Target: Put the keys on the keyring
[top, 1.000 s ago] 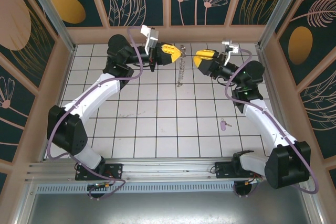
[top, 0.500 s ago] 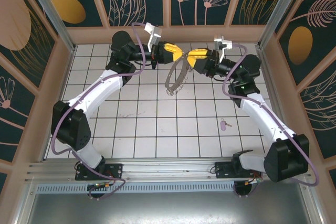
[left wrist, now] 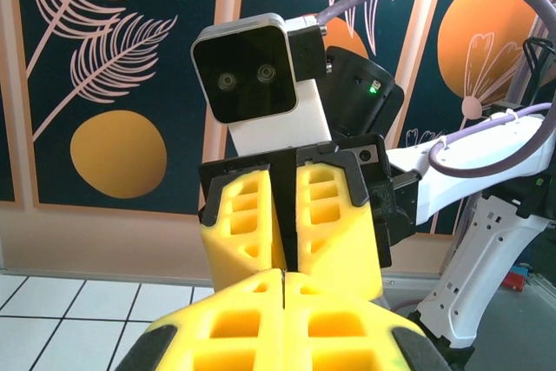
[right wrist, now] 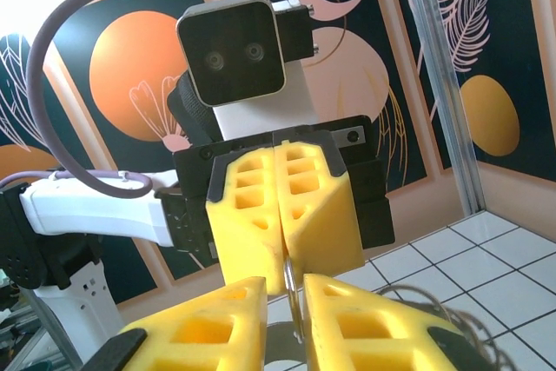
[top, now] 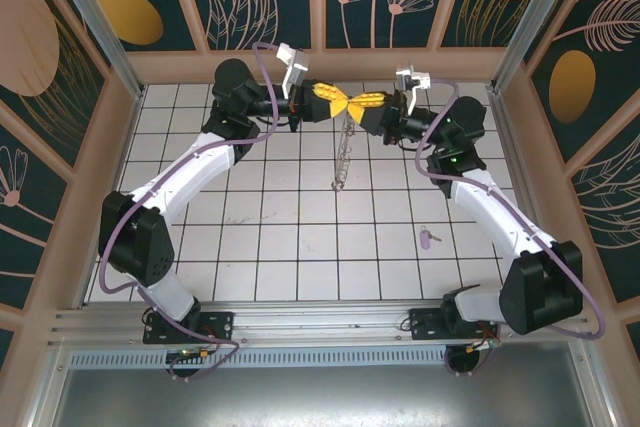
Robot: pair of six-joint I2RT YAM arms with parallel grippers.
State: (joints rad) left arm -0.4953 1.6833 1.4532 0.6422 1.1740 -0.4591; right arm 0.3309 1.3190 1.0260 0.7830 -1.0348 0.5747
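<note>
While the keyring [top: 343,152] dangles at upper centre, pinched in the shut jaws of the left gripper [top: 338,101] and between the still-closing fingers of the right gripper [top: 357,107], the lilac key [top: 428,237] lies on the tiles [top: 280,237] at lower right, well apart. Nothing is threaded yet.

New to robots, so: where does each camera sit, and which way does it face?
Top external: above and behind the bases, looking down on the white tiled table; both arms whole.
Left wrist: on that wrist, facing the right gripper; own yellow fingers below.
Right wrist: mirrored, facing the left gripper; own fingers below.
Shared: thin grey metal chain keyring, top and right wrist.
</note>
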